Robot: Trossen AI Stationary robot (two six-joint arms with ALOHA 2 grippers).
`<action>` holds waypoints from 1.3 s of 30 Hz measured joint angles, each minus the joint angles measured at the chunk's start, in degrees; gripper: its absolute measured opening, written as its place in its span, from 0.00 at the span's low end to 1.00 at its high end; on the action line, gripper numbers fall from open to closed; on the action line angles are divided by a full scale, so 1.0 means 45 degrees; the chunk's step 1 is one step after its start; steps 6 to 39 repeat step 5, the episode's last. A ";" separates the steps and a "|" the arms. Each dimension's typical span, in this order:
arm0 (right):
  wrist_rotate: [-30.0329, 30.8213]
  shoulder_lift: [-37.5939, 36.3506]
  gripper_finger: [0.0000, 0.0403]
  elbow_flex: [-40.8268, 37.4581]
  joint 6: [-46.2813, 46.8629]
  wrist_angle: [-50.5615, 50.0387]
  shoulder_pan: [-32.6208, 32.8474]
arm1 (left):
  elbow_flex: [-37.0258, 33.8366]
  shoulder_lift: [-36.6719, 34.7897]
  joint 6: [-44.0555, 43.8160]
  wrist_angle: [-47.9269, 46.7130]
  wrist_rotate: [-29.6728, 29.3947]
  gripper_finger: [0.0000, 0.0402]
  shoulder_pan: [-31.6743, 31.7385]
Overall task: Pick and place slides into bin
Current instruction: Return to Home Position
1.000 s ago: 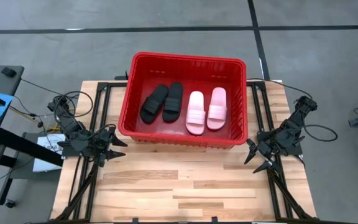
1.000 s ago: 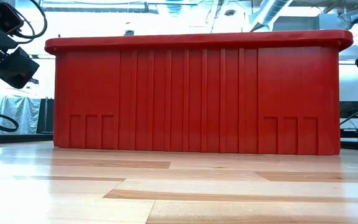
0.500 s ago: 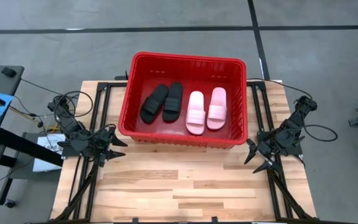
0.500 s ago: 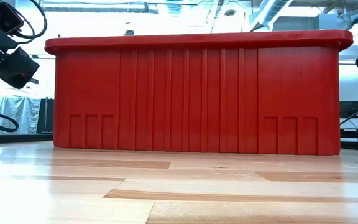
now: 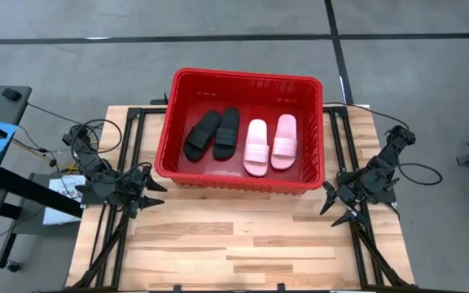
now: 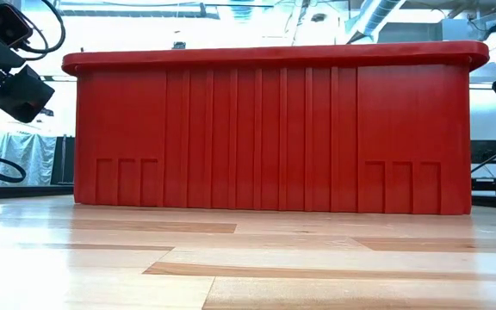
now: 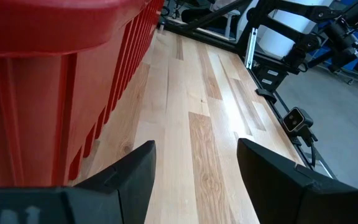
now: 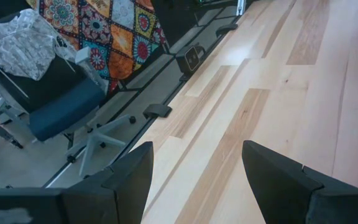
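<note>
The red bin [image 5: 168,138] stands at the table's far middle; its near wall fills the low view [image 6: 269,129]. Inside it lie two black slides [image 5: 212,133] on the left and two light pink slides [image 5: 269,144] on the right, soles on the bin's floor. My left gripper [image 5: 156,194] is open and empty, left of the bin's near left corner; its fingers show in the left wrist view [image 7: 194,177]. My right gripper [image 5: 332,210] is open and empty, right of the bin's near right corner; it also shows in the right wrist view [image 8: 194,180].
Bare wooden tabletop [image 5: 234,244] lies in front of the bin. Black frame rails [image 5: 129,146] run along both table sides. Cables [image 5: 88,134] trail off the left edge. A chair [image 8: 48,99] and a patterned cloth [image 8: 114,31] stand beyond the table.
</note>
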 joint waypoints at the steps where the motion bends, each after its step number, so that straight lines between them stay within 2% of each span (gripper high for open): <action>1: -0.0002 0.0000 0.59 -0.0001 0.0000 0.0000 0.0000 | 0.0000 0.0003 0.0000 0.0000 0.0002 0.54 0.0002; 39: -0.0002 0.0002 0.59 0.0002 0.0000 -0.0001 0.0000 | 0.0000 0.0003 0.0000 0.0000 0.0000 0.54 0.0002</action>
